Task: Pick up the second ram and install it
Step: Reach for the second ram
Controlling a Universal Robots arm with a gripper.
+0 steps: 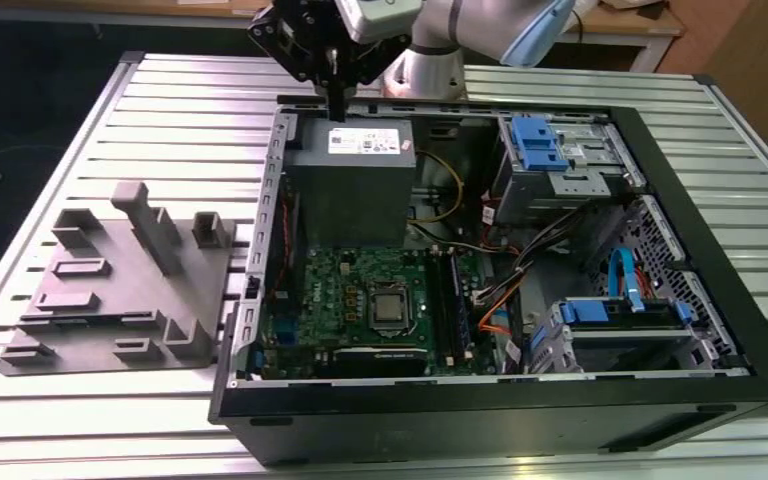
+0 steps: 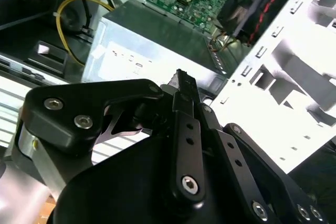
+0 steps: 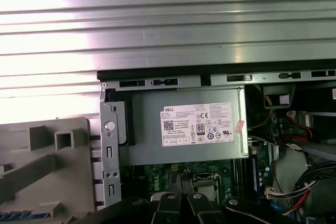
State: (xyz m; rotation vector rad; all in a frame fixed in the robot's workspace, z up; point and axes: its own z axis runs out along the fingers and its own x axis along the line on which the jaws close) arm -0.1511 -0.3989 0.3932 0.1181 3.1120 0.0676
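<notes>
My gripper hangs above the back edge of the open computer case, over the grey power supply. Its black fingers are pressed together with nothing visible between them. At the edge of the grey tray in the first wrist view lies a narrow blue-green strip, which looks like the second ram; I cannot tell more of it. The long memory slots run beside the green motherboard, well away from the gripper.
The grey tray with upright blocks lies on the slatted metal table at the exterior view's left of the case. Blue drive cages and loose cables fill the case's right side. The processor socket sits mid-board.
</notes>
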